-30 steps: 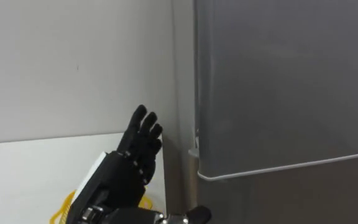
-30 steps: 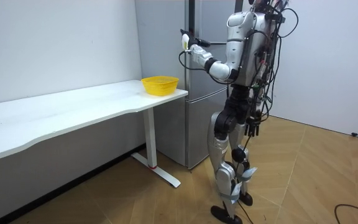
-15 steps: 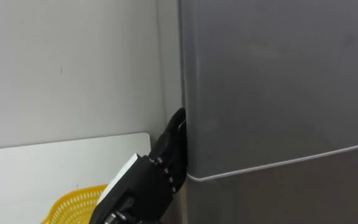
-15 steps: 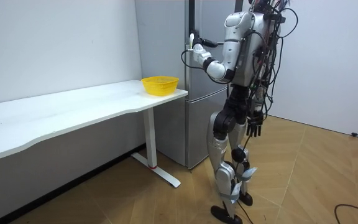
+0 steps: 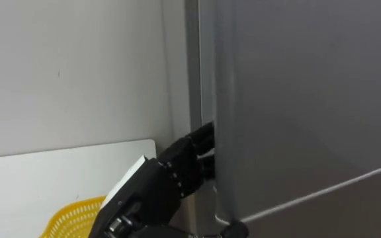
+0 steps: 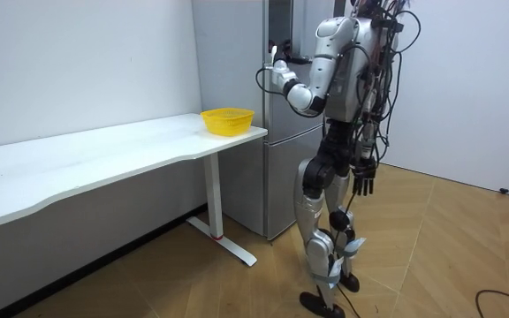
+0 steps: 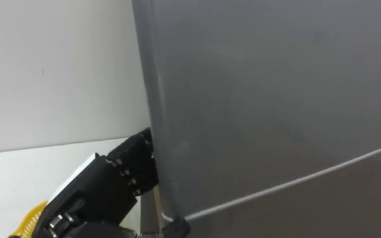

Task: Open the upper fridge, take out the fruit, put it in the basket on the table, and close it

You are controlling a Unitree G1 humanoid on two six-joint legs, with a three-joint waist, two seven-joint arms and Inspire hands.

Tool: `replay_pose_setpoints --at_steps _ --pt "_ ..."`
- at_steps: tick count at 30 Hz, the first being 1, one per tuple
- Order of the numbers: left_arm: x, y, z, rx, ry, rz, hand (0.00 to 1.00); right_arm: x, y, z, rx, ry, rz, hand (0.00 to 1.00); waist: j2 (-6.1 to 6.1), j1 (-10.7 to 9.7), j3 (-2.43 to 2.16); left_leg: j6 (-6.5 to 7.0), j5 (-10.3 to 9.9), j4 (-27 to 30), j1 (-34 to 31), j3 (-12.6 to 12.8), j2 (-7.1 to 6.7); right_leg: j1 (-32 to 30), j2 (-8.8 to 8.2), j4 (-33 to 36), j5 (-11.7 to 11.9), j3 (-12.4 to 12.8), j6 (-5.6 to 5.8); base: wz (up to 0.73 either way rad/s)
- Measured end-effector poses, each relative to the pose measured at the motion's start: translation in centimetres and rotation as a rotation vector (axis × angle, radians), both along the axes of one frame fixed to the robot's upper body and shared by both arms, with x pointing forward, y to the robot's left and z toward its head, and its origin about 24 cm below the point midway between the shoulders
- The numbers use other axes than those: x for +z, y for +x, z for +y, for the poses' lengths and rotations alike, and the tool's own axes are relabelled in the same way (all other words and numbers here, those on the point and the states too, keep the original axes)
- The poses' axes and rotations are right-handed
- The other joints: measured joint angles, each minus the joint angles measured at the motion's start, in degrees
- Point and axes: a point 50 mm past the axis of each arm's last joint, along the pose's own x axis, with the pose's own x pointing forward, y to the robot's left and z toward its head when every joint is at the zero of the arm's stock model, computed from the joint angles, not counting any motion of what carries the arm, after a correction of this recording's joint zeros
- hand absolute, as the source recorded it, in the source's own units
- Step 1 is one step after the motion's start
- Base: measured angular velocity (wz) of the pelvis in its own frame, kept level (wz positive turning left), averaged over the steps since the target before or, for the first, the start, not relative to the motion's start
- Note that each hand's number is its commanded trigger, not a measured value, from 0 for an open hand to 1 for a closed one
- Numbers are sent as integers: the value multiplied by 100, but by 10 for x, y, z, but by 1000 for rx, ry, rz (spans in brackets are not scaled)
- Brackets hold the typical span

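**At the fridge's left edge: left hand (image 5: 170,180) meets the upper fridge door (image 5: 296,99)**

Left eye view first. The left hand rises from the lower left, black and angled up to the right, and its front end slips in at the left edge of the upper fridge door. That edge swallows the tip of the hand, so I cannot tell whether it is clamped on the door or just resting there. Below it a yellow basket (image 5: 71,218) peeks in at the bottom, sitting on the white table (image 5: 32,175), with the pale wall (image 5: 78,66) behind. A thin seam runs up to the right across the grey steel, and the lower door (image 5: 349,211) sits beneath it.

Over to the right eye view. The grey door face spreads wider and hides more of the hand, so only its back and wrist clear the edge. The seam is sharper, low across the frame.

Now the room view. The robot stands upright, facing the fridge, just beside the table's near end. Its left arm is raised to chest height, hand at the door edge. The right hand (image 6: 363,181) hangs by the thigh, fingers loose and straight. The basket sits at the table's end nearest the fridge. The door panel blocks any look inside.
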Motion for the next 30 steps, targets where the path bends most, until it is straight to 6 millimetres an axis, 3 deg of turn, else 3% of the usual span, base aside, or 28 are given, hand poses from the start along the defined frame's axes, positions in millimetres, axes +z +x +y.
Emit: replay_pose_setpoints --at_steps 5,14,22,30 --pt "2 0 -1 -12 -22 -2 0 0 1 0 1 0 -2 0 59 -4 -21 0 0 -7 -26 0 1 -31 -3 18 7 3 0 1" --pt "2 0 -1 -13 -29 -2 0 0 2 0 8 10 0 0 115 -3 12 0 0 -12 -16 0 2 -24 -2 33 22 8 0 0" --pt "2 -1 -3 -29 -39 4 0 0 7 0 11 8 -12 0 84 -15 35 0 0 7 -44 106 10 -116 -7 77 21 26 2 0" --pt "6 -1 -10 -99 -66 -8 0 1 8 -4 34 -1 -10 0 119 -39 -4 1 0 21 -102 149 7 -191 -11 88 37 78 15 0"
